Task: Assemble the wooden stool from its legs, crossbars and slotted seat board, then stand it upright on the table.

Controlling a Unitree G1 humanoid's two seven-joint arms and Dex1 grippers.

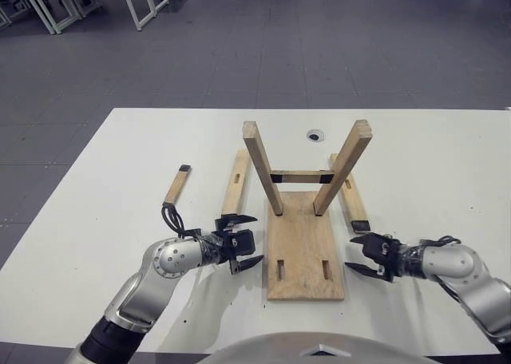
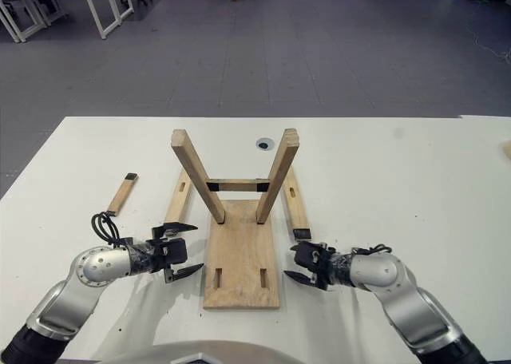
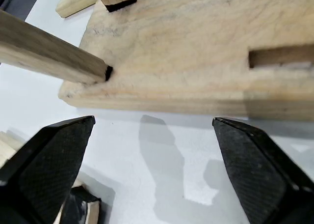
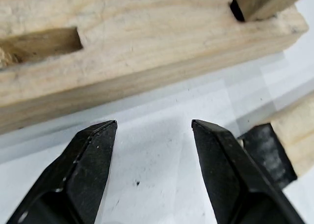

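Seat (image 1: 303, 248): laid flat on surface (image 1: 120, 188) — two legs (image 1: 263, 166) slotted in.
L gripper (image 1: 257, 238): fingers spread, held beside it.
R gripper (image 1: 350, 252): fingers parted — opp. edge.

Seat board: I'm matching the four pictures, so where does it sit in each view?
Left eye view: seat board lies flat, mid-picture.
Right eye view: same, mid-picture.
Left wrist view: its side edge faces the left tool.
Right wrist view: its side edge faces the right tool.
Shared landmark: its empty slots.

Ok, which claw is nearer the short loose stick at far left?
Left. Left claw sits beside the seat board on the side of the short stick; right claw sits opposite.
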